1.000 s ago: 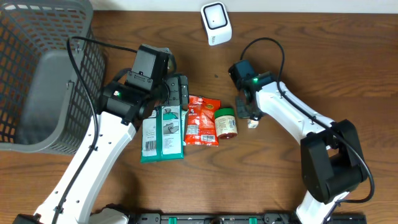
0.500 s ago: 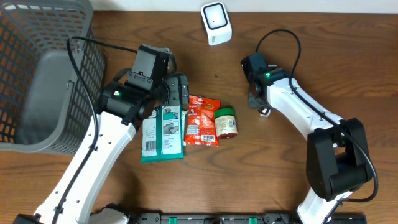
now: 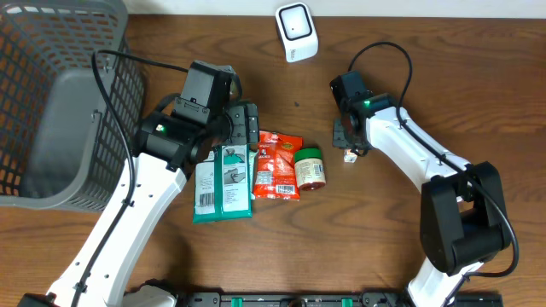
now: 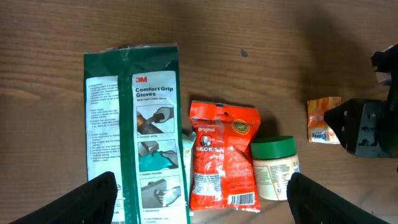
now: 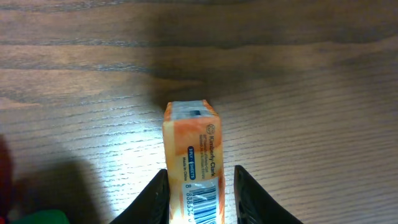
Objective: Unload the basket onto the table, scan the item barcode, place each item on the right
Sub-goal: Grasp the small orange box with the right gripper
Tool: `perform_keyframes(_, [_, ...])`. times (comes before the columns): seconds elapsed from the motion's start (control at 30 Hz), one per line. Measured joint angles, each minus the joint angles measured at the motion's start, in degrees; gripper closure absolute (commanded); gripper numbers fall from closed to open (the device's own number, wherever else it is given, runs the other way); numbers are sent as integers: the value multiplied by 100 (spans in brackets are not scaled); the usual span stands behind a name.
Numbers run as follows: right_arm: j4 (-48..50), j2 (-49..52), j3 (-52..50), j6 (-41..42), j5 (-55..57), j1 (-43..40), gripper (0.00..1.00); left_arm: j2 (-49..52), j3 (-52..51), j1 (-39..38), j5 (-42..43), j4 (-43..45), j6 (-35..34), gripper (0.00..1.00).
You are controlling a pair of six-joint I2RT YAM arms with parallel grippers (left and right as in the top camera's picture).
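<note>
- Right gripper point(image 3: 345, 141) is coming back a touch toward the near edge after swinging away from the jar point(image 3: 310, 167), where it was sitting a second ago. The left arm and the row of goods are not budging.
- Its jaws are easing apart now. In the right wrist view they are standing either side of the orange tissue pack point(image 5: 193, 143), with a sliver of daylight on one side, so it is looking more like a release than a clamp.
- That pack point(image 3: 349, 157) is sitting right of the tabletop's middle, just beside the jar's side of the row and well short of the white scanner point(image 3: 296, 32) at the far edge.
- My read: the pack is being set down, or re-gripped, because its barcode is not facing the scanner window.
- Left gripper point(image 4: 203, 180) is hanging wide open and empty above the green glove pack point(image 4: 134, 130) and the red snack bag point(image 4: 224, 155), apparently just waiting its turn.
- The basket point(image 3: 51, 102) is taking up the far-left corner, well apart from the action.
- Looking at the pack itself: small, soft, orange wrapper, white printed label, barcode stripes running along the upward face at the end nearest the wrist camera.
</note>
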Motion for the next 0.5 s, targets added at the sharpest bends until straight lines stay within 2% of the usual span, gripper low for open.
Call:
perform_keyframes(0.2, [-2,0,0,-2,-107,0,71,0,0,0,0,0,0,13])
perform_keyframes(0.37, [-101,0,0,-2,-170,0,76,0,0,0,0,0,0,13])
perform_keyframes(0.5, [-317,0,0,-9,-192,0,93,0,0,0,0,0,0,13])
